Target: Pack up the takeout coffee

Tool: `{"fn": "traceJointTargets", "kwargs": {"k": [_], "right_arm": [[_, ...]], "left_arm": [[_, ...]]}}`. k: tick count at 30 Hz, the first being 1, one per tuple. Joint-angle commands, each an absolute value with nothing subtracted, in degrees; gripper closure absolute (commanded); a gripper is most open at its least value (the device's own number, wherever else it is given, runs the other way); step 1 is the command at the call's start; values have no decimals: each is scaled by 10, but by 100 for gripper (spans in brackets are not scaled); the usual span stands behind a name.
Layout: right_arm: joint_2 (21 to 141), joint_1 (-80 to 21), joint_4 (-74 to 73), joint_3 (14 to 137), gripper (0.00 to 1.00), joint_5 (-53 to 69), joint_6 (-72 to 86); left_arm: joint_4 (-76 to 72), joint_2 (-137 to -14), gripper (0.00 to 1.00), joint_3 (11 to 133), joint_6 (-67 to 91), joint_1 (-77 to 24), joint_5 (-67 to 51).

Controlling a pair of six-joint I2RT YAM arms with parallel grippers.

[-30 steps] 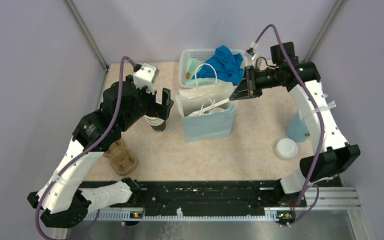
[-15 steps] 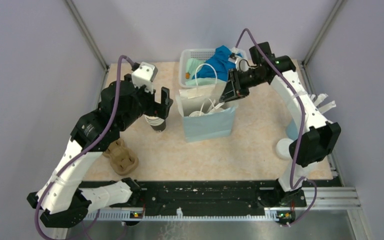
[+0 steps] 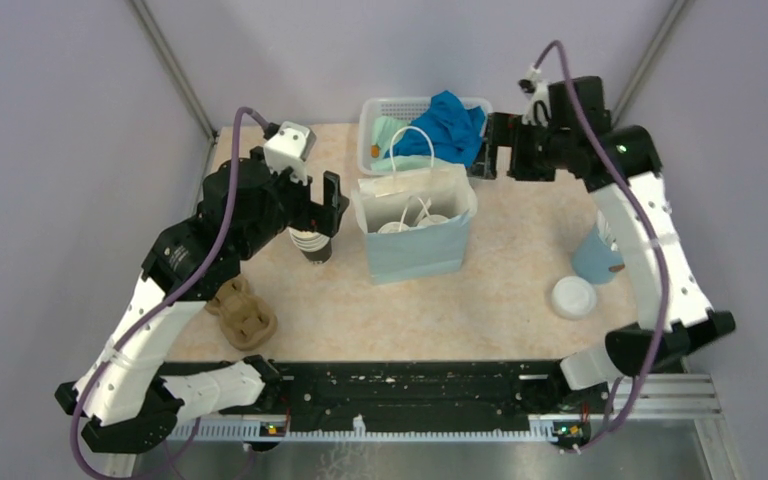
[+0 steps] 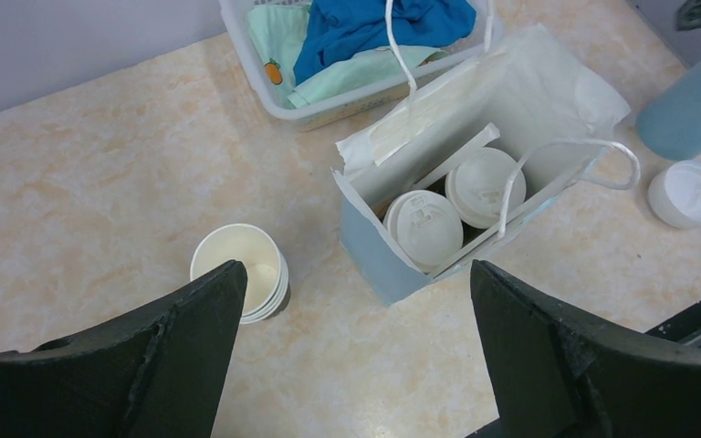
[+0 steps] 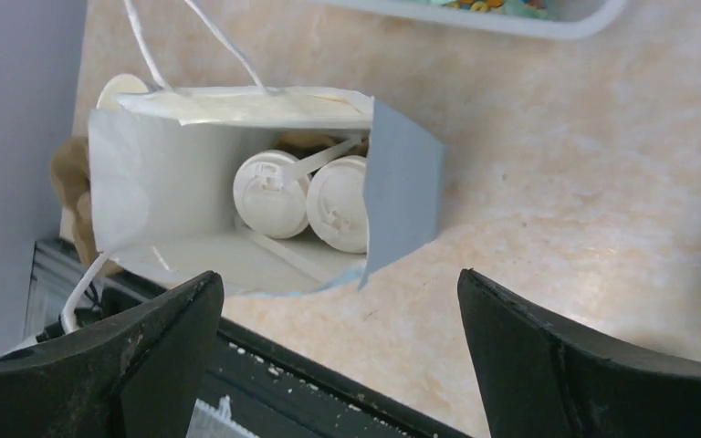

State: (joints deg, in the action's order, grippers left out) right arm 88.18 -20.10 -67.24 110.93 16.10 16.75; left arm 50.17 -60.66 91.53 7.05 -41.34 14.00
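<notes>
Two takeout coffee cups with white lids (image 5: 272, 193) (image 5: 338, 203) stand side by side inside the light blue paper bag (image 3: 418, 255), whose mouth is open. In the left wrist view the same lidded cups (image 4: 424, 228) (image 4: 486, 185) show in the bag (image 4: 374, 255). A lidless stack of paper cups (image 4: 237, 271) stands left of the bag. My left gripper (image 3: 316, 208) hovers open above that stack (image 3: 310, 248), holding nothing. A spare white lid (image 3: 572, 297) lies at the right. My right gripper (image 3: 488, 160) hangs open and empty, up and right of the bag's rim.
A white basket (image 3: 370, 125) of blue and green cloth sits behind the bag. A light blue cup (image 3: 595, 255) stands at the right, beside the loose lid. A brown pulp cup tray (image 3: 243, 315) lies at the front left.
My right gripper, shut at the bag's right rim before, has opened and pulled back up and to the right. The bag's mouth stands as wide as before. The left arm has barely moved.
</notes>
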Motion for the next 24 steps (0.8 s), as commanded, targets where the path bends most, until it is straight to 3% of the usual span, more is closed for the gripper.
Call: {"fn": "traceJointTargets", "kwargs": {"k": [1, 7, 15, 24], "right_arm": [[734, -205, -628, 1076, 1, 18, 227], [602, -205, -520, 1020, 1, -39, 269], [535, -206, -484, 1103, 1, -52, 196], [462, -206, -508, 1098, 1, -72, 203]], "left_arm": [[464, -591, 2, 932, 105, -415, 118], [375, -556, 2, 927, 119, -415, 83], [188, -487, 1, 902, 115, -415, 113], [189, -483, 1, 924, 128, -415, 99]]}}
